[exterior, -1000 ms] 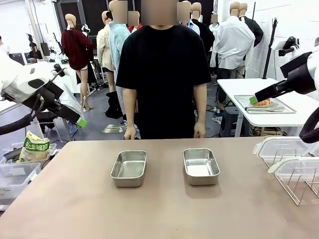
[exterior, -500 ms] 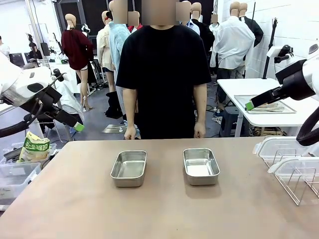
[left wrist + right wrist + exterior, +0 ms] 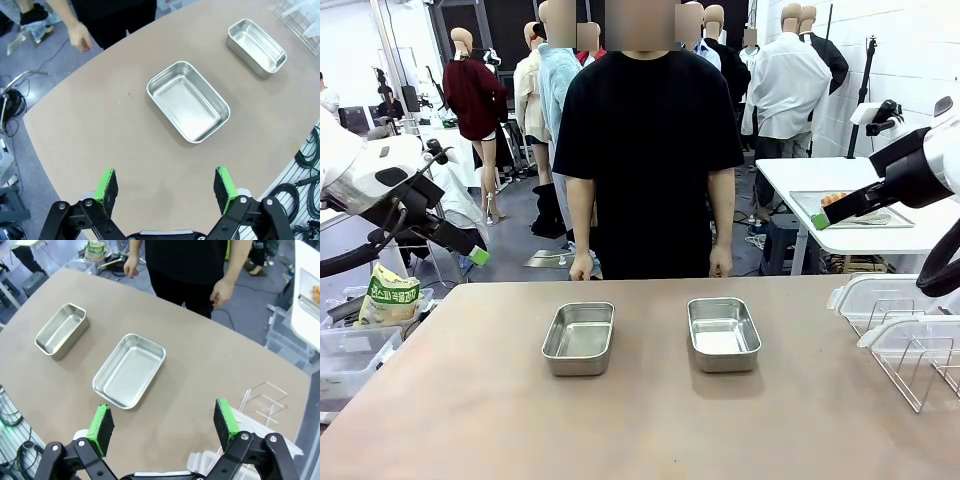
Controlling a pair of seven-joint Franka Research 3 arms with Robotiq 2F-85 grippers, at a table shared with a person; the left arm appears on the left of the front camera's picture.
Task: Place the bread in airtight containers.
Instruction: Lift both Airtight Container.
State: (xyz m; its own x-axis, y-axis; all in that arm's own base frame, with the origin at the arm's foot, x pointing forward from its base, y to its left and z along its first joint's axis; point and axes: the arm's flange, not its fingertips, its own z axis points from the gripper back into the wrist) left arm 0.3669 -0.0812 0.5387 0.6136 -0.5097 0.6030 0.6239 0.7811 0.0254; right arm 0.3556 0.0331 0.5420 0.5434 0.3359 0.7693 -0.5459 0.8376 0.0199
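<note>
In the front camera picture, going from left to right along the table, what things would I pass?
printed bag just off the table's left edge → left tin → right tin → clear plastic lids at the right edge

The tins (image 3: 579,338) (image 3: 723,333) are plain silver, the table (image 3: 470,400) tan, the person's shirt (image 3: 645,150) black, the end effector pads (image 3: 106,185) green.

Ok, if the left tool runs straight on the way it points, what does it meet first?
Most likely the nearer empty tin, or the bare table just short of it; depth is unclear. The left tool is open, with nothing else in that line.
</note>
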